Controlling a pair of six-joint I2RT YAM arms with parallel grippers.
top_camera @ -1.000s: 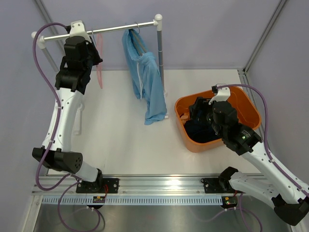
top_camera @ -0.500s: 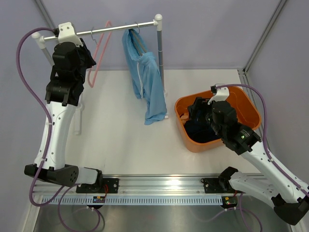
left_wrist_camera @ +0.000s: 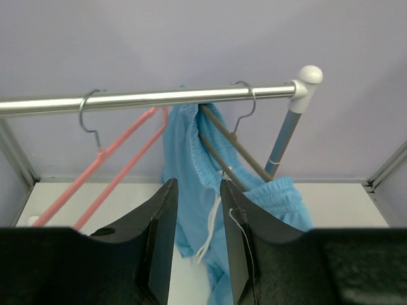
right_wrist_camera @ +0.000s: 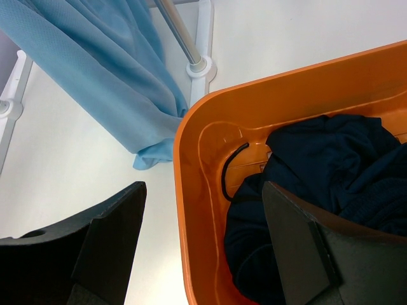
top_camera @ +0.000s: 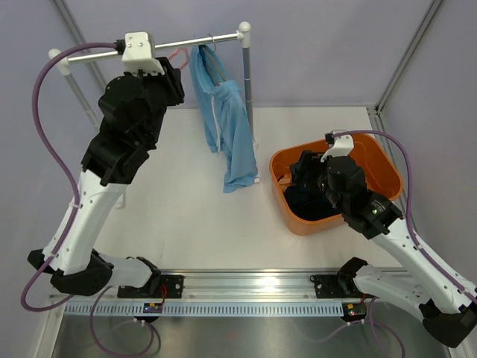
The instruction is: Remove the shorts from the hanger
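Two pairs of shorts show from above. The sky-blue shorts hang from the rail near its right end, draping down beside the upright post. The navy shorts lie bunched in an orange tub on the desk, well to the right of the rail and nearer the arm bases. The left arm reaches up to the rail just left of the blue pair, with a pink hanger peeking out between them. The right arm leans over the tub. From this view I cannot tell how either claw stands.

In the left wrist view, the left claw sits just under the rail, its fingers parted by a narrow gap and pinching nothing. The blue shorts and a white drawstring show through the gap, farther back. They hang on a brown hanger hooked on the rail, with the bare pink hanger hooked to its left.

In the right wrist view, the right claw is spread wide and holds nothing. One finger is over the desk outside the tub's rim, the other over the navy shorts. The blue hem hangs beside the rack's foot, far below the rail.
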